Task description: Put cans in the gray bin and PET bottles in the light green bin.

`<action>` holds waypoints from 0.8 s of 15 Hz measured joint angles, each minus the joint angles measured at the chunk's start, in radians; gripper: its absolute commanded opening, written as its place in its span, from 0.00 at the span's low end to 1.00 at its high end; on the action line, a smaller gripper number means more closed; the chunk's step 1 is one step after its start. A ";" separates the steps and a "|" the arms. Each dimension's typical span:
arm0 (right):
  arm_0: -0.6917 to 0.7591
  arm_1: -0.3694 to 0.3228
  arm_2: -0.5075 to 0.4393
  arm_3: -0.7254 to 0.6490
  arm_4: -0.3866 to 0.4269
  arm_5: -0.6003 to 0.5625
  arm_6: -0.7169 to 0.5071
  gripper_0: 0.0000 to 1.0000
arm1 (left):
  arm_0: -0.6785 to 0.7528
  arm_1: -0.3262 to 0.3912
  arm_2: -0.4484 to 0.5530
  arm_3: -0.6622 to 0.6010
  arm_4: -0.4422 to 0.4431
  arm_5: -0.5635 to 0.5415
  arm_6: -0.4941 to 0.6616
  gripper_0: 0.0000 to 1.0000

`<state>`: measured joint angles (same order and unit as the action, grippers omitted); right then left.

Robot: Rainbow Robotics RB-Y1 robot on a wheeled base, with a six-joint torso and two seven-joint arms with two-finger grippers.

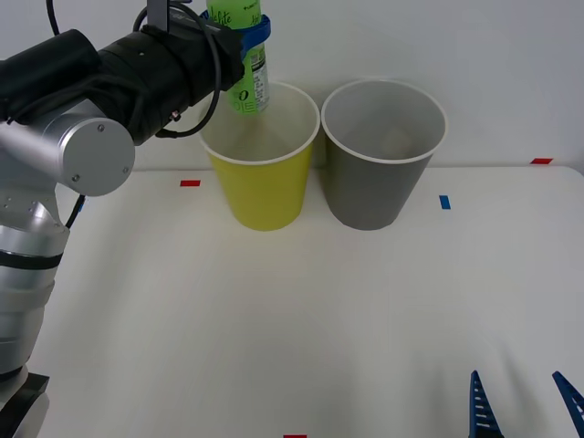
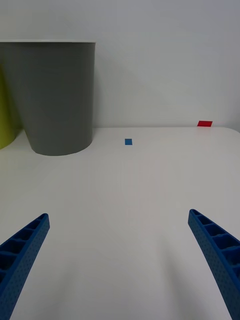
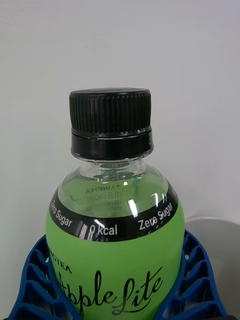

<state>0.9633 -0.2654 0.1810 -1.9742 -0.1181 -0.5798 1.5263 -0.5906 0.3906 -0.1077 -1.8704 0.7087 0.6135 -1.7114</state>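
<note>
Clearly the left gripper (image 1: pixel 248 41) is clamped around the green bottle (image 1: pixel 245 64), holding it upright over the open mouth of the light green bin (image 1: pixel 265 196) so that letting go should drop it straight inside, not into the gray bin (image 1: pixel 374 192) just beside. Meanwhile the right gripper (image 1: pixel 525 406) waits low over the table (image 1: pixel 292 319), fingers spread and holding nothing.
</note>
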 measured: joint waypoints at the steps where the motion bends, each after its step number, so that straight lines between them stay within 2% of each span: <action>1: 0.000 0.000 0.000 0.000 0.000 0.000 0.000 0.96 | -0.006 0.000 -0.015 0.023 -0.005 -0.038 0.000 0.00; 3: 0.000 0.000 0.000 0.000 0.000 0.000 0.000 0.96 | -0.032 0.001 -0.053 0.086 -0.009 -0.106 0.000 0.00; 5: 0.000 0.000 0.000 0.000 0.000 0.000 0.000 0.96 | -0.045 0.002 -0.065 0.100 -0.011 -0.113 0.002 0.01; 6: 0.000 0.000 0.000 0.000 0.000 0.000 0.000 0.96 | -0.045 0.002 -0.067 0.100 -0.011 -0.113 0.002 0.40; 7: 0.000 0.000 0.000 0.000 0.000 0.000 0.000 0.96 | -0.045 0.002 -0.067 0.100 -0.011 -0.113 0.003 1.00; 12: 0.000 0.000 0.000 0.000 0.000 0.000 0.000 0.96 | -0.043 0.032 -0.069 0.100 0.000 -0.113 0.008 1.00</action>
<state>0.9633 -0.2654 0.1810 -1.9742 -0.1181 -0.5798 1.5263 -0.6336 0.4226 -0.1766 -1.7702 0.7084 0.5006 -1.7035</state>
